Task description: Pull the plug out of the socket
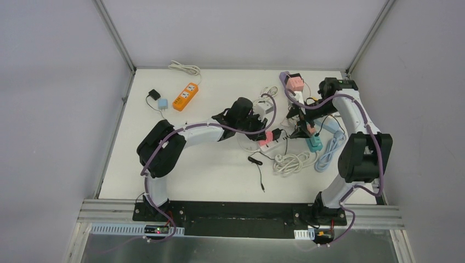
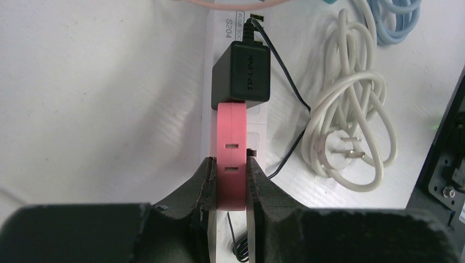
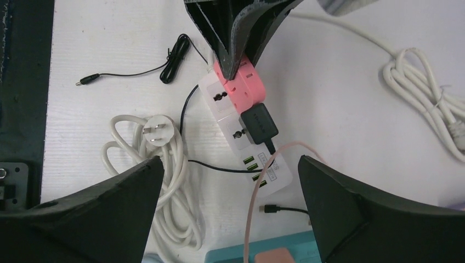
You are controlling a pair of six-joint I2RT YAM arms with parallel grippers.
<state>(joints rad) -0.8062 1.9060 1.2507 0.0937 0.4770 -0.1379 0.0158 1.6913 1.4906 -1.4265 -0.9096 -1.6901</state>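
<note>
Left gripper (image 2: 230, 181) clamped on pink plug (image 2: 231, 137), right gripper (image 3: 230, 161) wide open, so I'd pull straight off the power strip (image 2: 219, 24).

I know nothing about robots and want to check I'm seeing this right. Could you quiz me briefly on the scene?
1. True or false: the left pincer is closed on the pink plug.
2. What sits beside the pink plug on the white power strip? A) black adapter B) blue mug C) green bottle
3. Fill in: the right pincer stands ___.
Key: 1 true; 2 A; 3 open.
</note>
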